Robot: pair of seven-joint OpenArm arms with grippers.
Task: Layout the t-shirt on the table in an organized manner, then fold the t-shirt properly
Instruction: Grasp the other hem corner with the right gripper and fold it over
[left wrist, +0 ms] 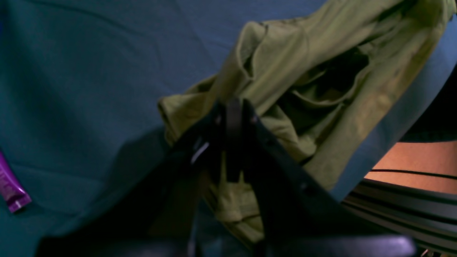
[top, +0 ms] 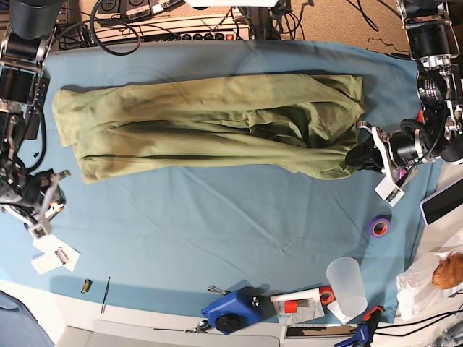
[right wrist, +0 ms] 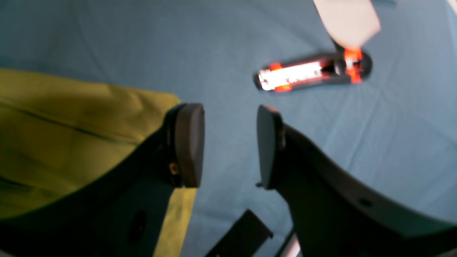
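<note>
The olive t-shirt [top: 210,126] lies stretched sideways across the far half of the table [top: 217,231], creased and bunched toward its right end. There my left gripper [top: 359,157] is shut on the shirt's edge. In the left wrist view the closed fingers [left wrist: 234,117] pinch a fold of the shirt [left wrist: 321,71], which is lifted and rumpled. My right gripper [top: 45,199] hovers off the shirt's lower left corner. It stands open [right wrist: 228,142] over bare cloth, the shirt [right wrist: 71,125] just beside its left pad.
A black-and-orange tool [right wrist: 310,71] and white paper [right wrist: 346,21] lie past the right gripper. Purple tape [top: 378,228], a plastic cup [top: 347,285], a blue tool [top: 228,311] and white cards [top: 54,253] sit along the near side. A power strip [top: 181,29] runs along the far edge.
</note>
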